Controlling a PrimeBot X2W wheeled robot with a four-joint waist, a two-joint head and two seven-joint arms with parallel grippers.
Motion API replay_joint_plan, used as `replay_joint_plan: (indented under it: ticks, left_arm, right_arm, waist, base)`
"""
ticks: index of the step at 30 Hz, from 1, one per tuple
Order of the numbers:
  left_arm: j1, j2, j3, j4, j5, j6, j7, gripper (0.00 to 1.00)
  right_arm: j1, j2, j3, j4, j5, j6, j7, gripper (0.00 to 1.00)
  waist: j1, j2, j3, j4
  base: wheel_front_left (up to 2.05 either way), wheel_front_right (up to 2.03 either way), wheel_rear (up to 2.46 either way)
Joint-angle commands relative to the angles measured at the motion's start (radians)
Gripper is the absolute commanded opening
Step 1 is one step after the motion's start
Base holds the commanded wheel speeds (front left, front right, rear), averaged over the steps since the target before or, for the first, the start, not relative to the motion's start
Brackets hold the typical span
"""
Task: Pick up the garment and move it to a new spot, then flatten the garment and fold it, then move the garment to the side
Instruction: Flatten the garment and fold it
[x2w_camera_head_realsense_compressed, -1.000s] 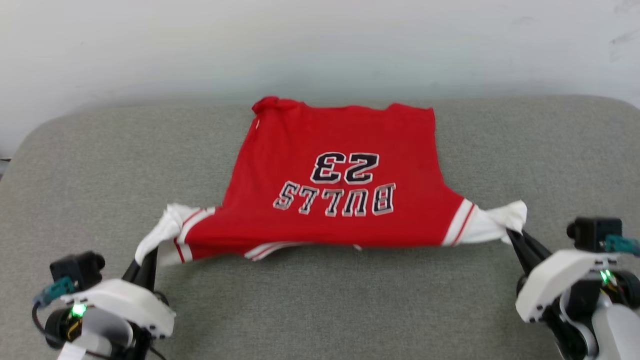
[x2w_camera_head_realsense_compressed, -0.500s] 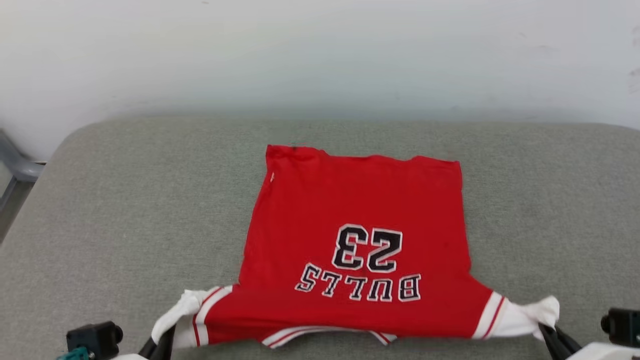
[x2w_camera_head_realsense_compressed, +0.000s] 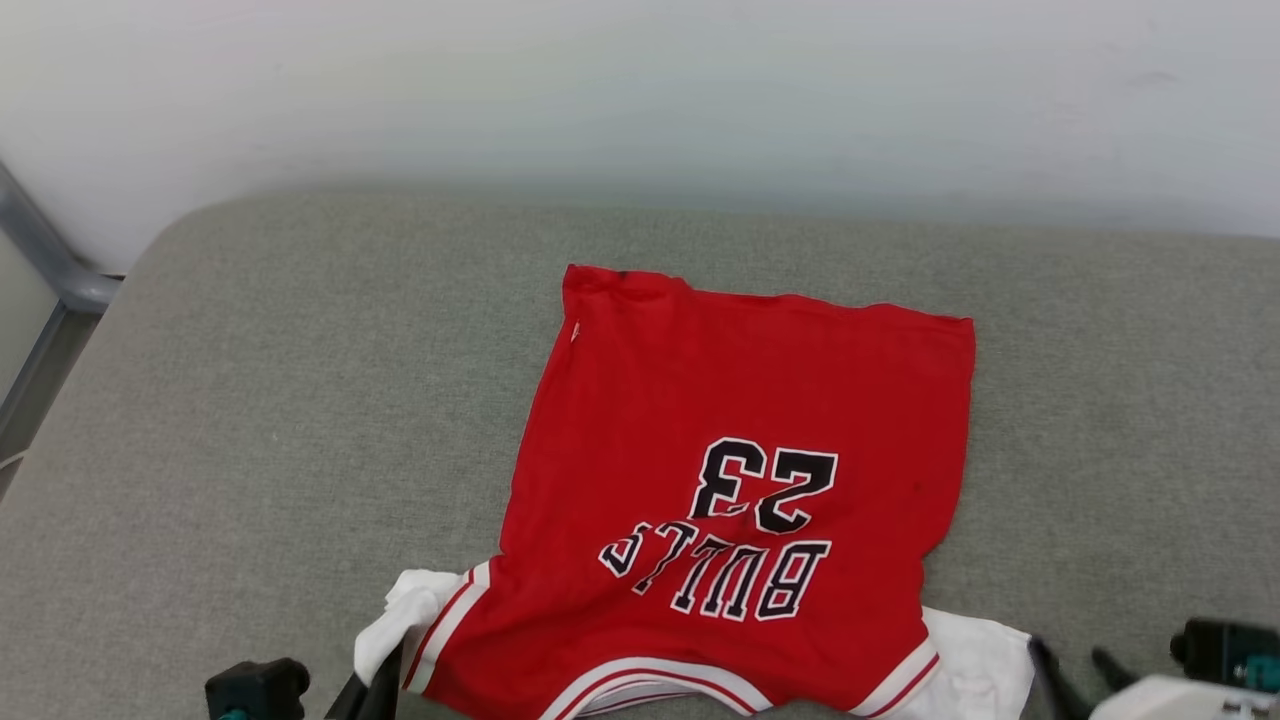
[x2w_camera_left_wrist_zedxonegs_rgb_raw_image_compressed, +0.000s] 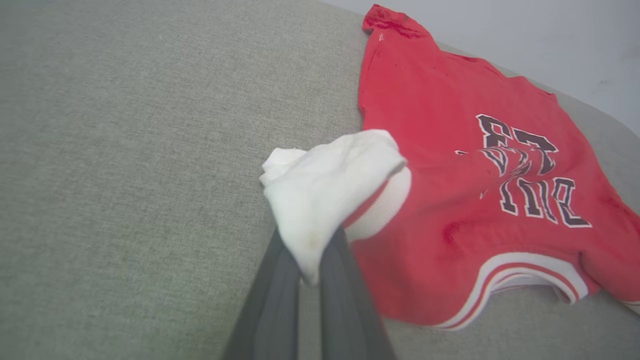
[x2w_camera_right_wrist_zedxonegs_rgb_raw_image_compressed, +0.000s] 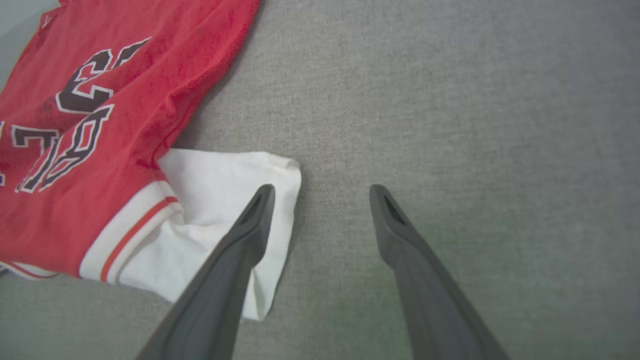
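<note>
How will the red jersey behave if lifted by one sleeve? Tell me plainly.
Probably floppy: the garment wrinkles across its lettering and its sleeve bunches in the left gripper. Likely light: it lies thin on the cushion. It may drag, not slide, on that woven fabric.

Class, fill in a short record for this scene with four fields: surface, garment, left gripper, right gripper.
surface: grey woven cushion
garment: red jersey-style T-shirt with white sleeves and black lettering, lying front up, slightly rumpled
left gripper: jaws shut on one white sleeve
right gripper: jaws open, holding nothing; other white sleeve lies on the cushion by one finger
</note>
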Motion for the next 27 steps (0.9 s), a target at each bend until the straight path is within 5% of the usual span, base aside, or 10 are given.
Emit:
replay_joint_plan:
  ticks: [1, 13, 27]
  left_arm:
    - [-0.028, -0.010, -0.006, 0.011, 0.015, -0.010, -0.025, 0.00]
    - [-0.153, -0.056, -0.048, 0.027, 0.069, -0.045, -0.083, 0.00]
    - [-0.323, -0.131, -0.095, 0.001, 0.122, -0.116, -0.122, 0.00]
  right_arm:
    - [-0.065, -0.001, -0.004, 0.022, 0.004, -0.001, -0.038, 1.00]
    - [-0.500, -0.032, -0.079, 0.238, -0.073, 0.000, -0.115, 1.00]
    - [-0.966, -0.216, -0.059, 0.596, -0.141, -0.001, 0.250, 1.00]
  waist:
    - [0.0000, 0.0000, 0.017, 0.010]
    - [0.0000, 0.0000, 0.112, 0.076]
    - [0.0000, 0.0000, 0.302, 0.195]
  base:
    - [0.00, 0.00, 0.00]
    - [0.00, 0.00, 0.00]
    - [0.00, 0.00, 0.00]
